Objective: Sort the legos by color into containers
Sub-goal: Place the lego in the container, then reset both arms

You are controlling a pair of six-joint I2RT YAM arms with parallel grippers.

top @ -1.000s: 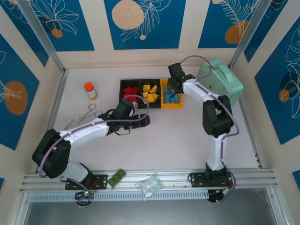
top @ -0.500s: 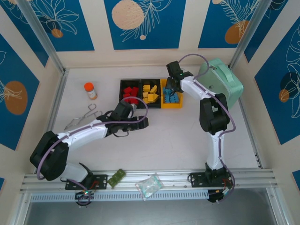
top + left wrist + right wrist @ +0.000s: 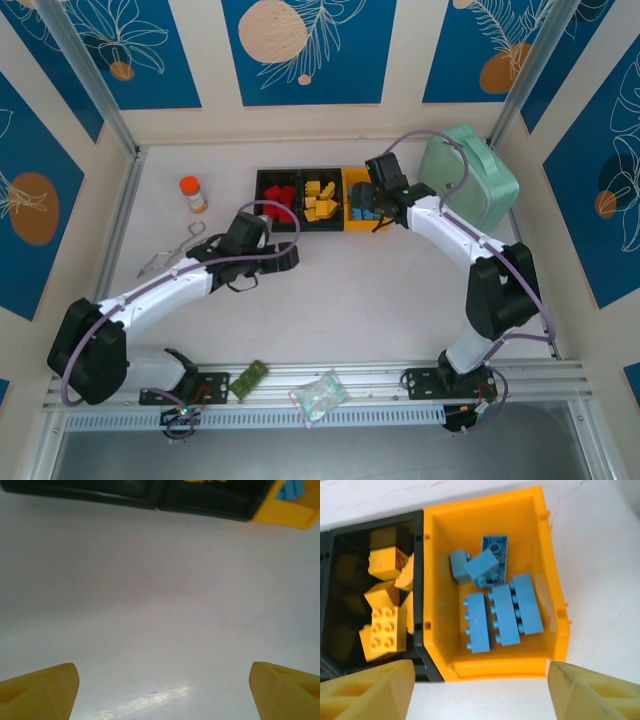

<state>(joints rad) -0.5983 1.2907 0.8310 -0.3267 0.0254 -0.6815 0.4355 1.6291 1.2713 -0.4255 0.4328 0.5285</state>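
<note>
Three containers stand in a row at the back. The left black bin (image 3: 262, 183) holds red legos (image 3: 279, 196). The middle black bin (image 3: 335, 545) holds yellow legos (image 3: 382, 632) (image 3: 320, 198). The yellow-orange bin (image 3: 490, 662) (image 3: 352, 224) holds several light blue legos (image 3: 505, 615). My right gripper (image 3: 372, 207) (image 3: 482, 692) hangs open above the near wall of the yellow-orange bin, with nothing between its fingers. My left gripper (image 3: 285, 260) (image 3: 162, 690) is open and empty over bare table, in front of the black bins (image 3: 150, 497).
An orange-capped bottle (image 3: 192, 193) and metal tongs (image 3: 175, 250) lie at the left. A mint-green case (image 3: 470, 170) stands right of the bins. A green circuit board (image 3: 249, 379) and a plastic bag (image 3: 318, 397) rest on the near rail.
The right arm's elbow swung out to the right and its gripper drew back toward the near side of the yellow-orange bin. The left gripper shifted a little to the left.
</note>
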